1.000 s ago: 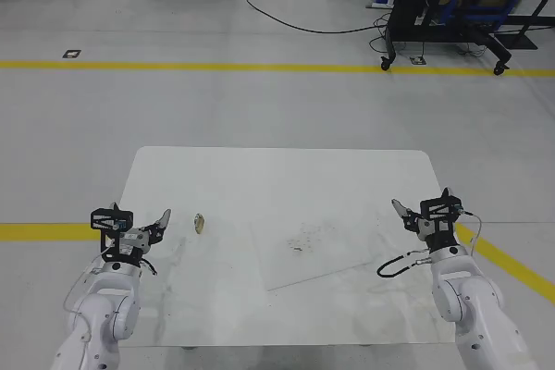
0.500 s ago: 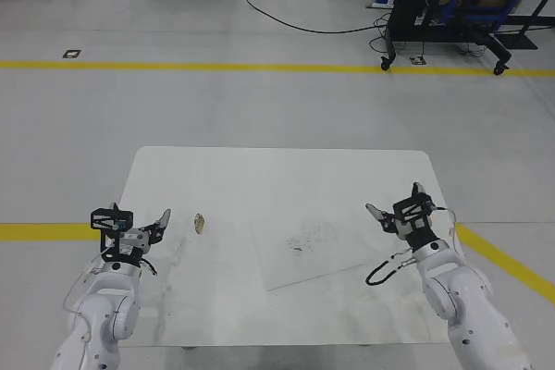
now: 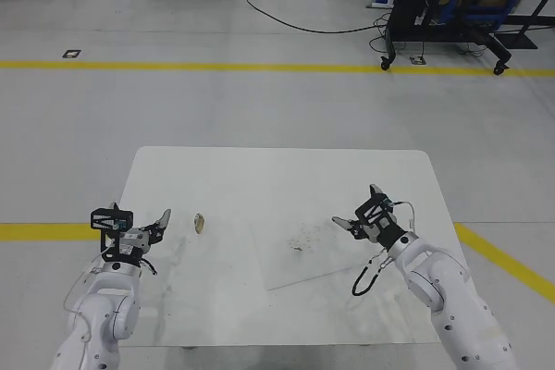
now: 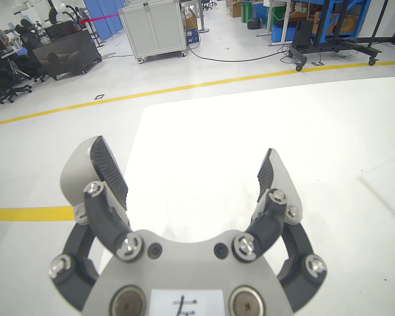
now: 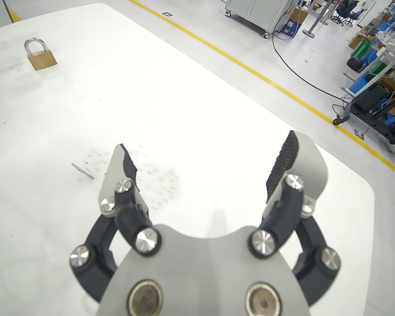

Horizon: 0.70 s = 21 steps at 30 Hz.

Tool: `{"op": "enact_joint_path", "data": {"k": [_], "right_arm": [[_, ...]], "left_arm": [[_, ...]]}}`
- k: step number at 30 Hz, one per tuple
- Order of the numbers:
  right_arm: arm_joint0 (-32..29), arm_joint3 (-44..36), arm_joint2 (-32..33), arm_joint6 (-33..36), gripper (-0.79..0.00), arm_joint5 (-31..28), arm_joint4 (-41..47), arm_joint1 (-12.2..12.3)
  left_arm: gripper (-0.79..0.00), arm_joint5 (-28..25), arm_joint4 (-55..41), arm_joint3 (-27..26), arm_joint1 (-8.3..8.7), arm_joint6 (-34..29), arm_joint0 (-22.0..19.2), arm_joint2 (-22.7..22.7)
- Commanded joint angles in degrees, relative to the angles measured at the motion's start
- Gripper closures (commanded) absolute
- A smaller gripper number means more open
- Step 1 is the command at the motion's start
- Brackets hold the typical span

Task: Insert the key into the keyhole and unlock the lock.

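A small brass padlock (image 3: 201, 222) (image 5: 40, 57) with a silver shackle lies on the white table (image 3: 287, 176), left of centre. A thin silver key (image 3: 297, 246) (image 5: 82, 170) lies flat near the middle of the table on a smudged patch. My right gripper (image 3: 354, 219) (image 5: 204, 166) hangs open over the table a little to the right of the key, with nothing between its fingers. My left gripper (image 3: 141, 226) (image 4: 191, 172) is open at the table's left edge, a short way left of the padlock, and holds nothing.
A thin white sheet (image 3: 351, 254) covers the table's right half, its edge showing as a faint line. A black cable (image 3: 365, 277) loops off the right wrist above the table. Grey floor with yellow lines (image 3: 213, 66) surrounds the table.
My right arm has swung left from the table's right edge toward the key, still open. The left arm, padlock and key have stayed put.
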Motion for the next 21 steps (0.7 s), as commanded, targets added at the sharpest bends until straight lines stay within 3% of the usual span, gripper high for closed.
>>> {"op": "enact_joint_path", "data": {"k": [1, 5, 9, 15, 17, 18, 21], "right_arm": [[1.6, 0.6, -2.6, 3.1, -0.785, -3.8, -0.4, -0.1], [8.1, 4.8, -8.8, 8.2, -0.785, -18.9, -0.6, -0.1], [13.2, 9.2, -11.8, 9.1, -0.785, -29.9, -0.5, 0.0], [14.9, 8.8, -14.2, 13.1, -0.773, -29.8, -5.6, 0.2], [15.2, 8.5, -14.9, 13.8, -0.677, -30.0, -6.3, 0.2], [15.3, 8.3, -15.3, 14.1, -0.57, -30.0, -6.8, 0.2], [15.6, 8.2, -16.8, 14.2, -0.391, -30.3, -7.7, 0.2]], "left_arm": [[-0.785, 0.0, 0.0, 0.0, 0.0, 0.0, 0.0, 0.0], [-0.785, 0.0, 0.0, 0.0, 0.0, 0.0, 0.0, 0.0], [-0.785, 0.0, 0.0, 0.0, 0.0, 0.0, 0.0, 0.0], [-0.785, 0.0, 0.0, 0.0, 0.0, 0.0, 0.0, 0.0], [-0.785, 0.0, 0.0, 0.0, 0.0, 0.0, 0.0, 0.0], [-0.785, 0.0, 0.0, 0.0, 0.0, 0.0, 0.0, 0.0], [-0.785, 0.0, 0.0, 0.0, 0.0, 0.0, 0.0, 0.0]]}}
